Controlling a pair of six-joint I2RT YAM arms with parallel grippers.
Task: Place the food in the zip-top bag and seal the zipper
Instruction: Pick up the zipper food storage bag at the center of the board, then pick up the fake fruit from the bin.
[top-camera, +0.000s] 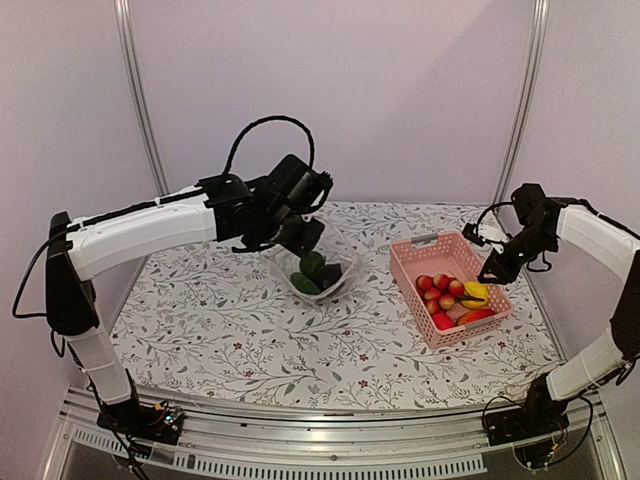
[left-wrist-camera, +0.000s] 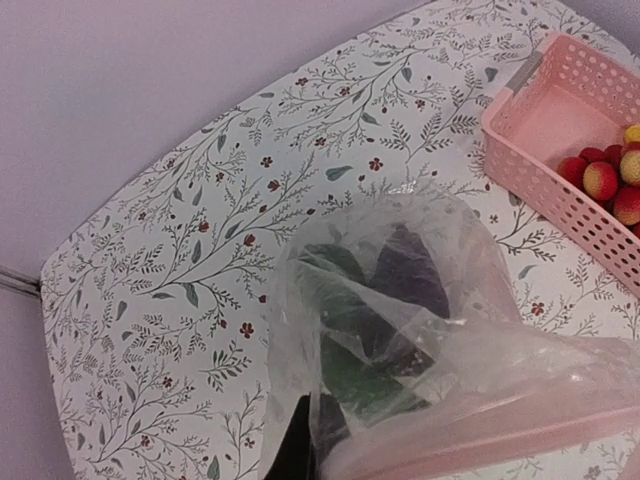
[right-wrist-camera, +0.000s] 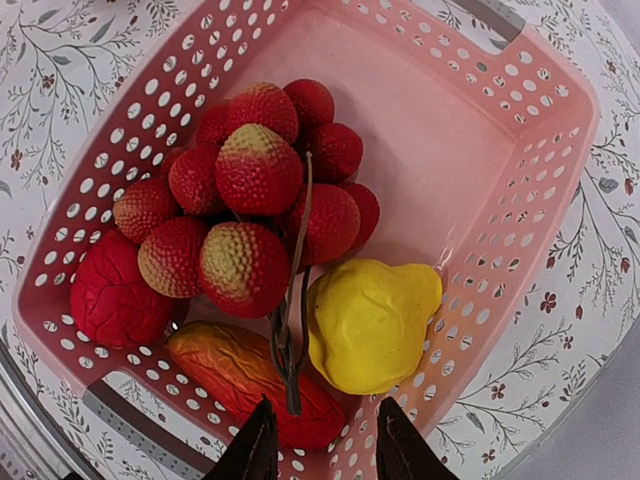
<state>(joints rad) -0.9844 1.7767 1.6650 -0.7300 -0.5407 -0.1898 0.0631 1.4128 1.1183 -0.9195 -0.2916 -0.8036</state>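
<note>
No writing, label, brand, number or sign can be read in any view; the tablecloth (top-camera: 250, 340) carries only a printed pattern of leafy sprigs and small red flowers; the pink basket (right-wrist-camera: 530, 200) is plain perforated plastic; the clear zip-top bag (left-wrist-camera: 440, 290) shows no legible print.

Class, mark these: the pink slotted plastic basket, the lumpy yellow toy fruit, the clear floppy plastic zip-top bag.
pink slotted plastic basket (right-wrist-camera: 470, 150), right wrist view, bare floor.
lumpy yellow toy fruit (right-wrist-camera: 370, 325), right wrist view, its middle.
clear floppy plastic zip-top bag (left-wrist-camera: 455, 245), left wrist view, upper film.
</note>
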